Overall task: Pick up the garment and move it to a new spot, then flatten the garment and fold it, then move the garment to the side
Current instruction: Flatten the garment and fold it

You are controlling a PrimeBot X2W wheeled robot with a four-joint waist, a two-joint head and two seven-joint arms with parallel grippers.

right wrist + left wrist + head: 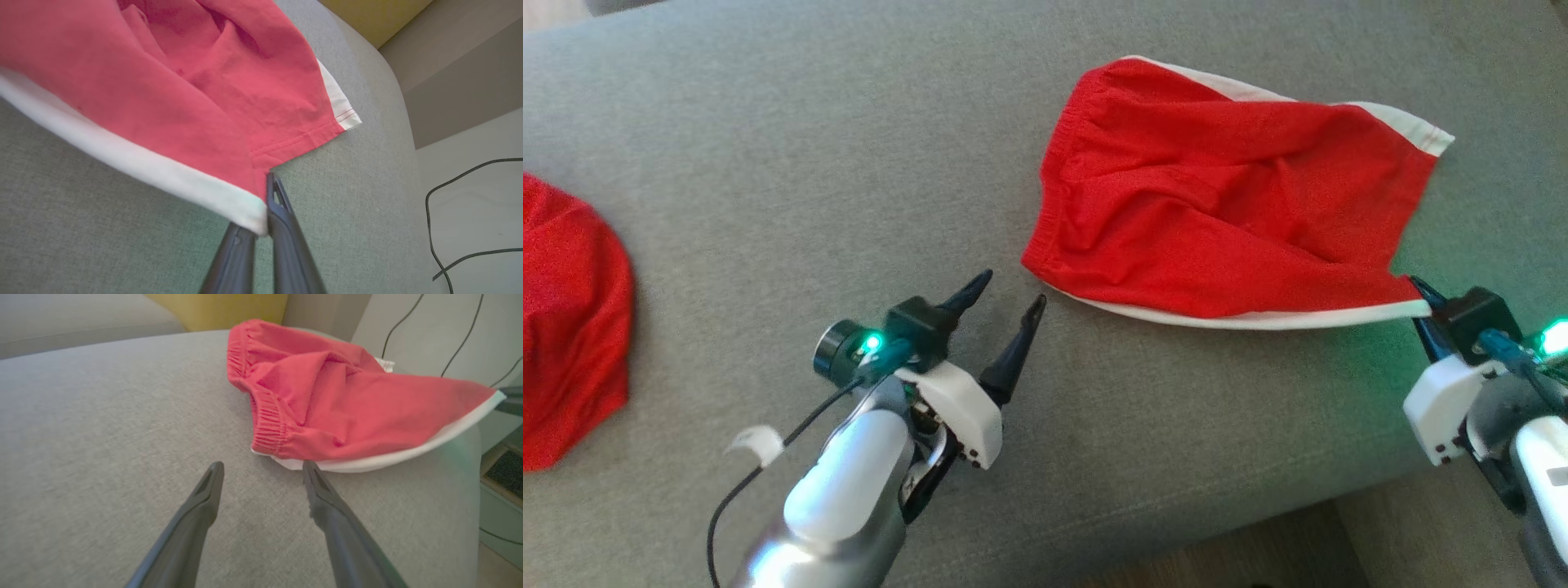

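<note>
Red garment (1225,196), perhaps shorts, is pinched at hem by right hand (1421,292).

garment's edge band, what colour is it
White band on the red garment, clearest in the right wrist view.

A second red cloth (568,327) is cut off by the head view's left edge, and the garment (1225,196) covers one fingertip of the right gripper (1423,306) near the cushion's (768,122) front edge.

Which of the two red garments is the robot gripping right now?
The white-trimmed red shorts; the right gripper pinches their corner. The plain red cloth lies untouched at left.
</note>
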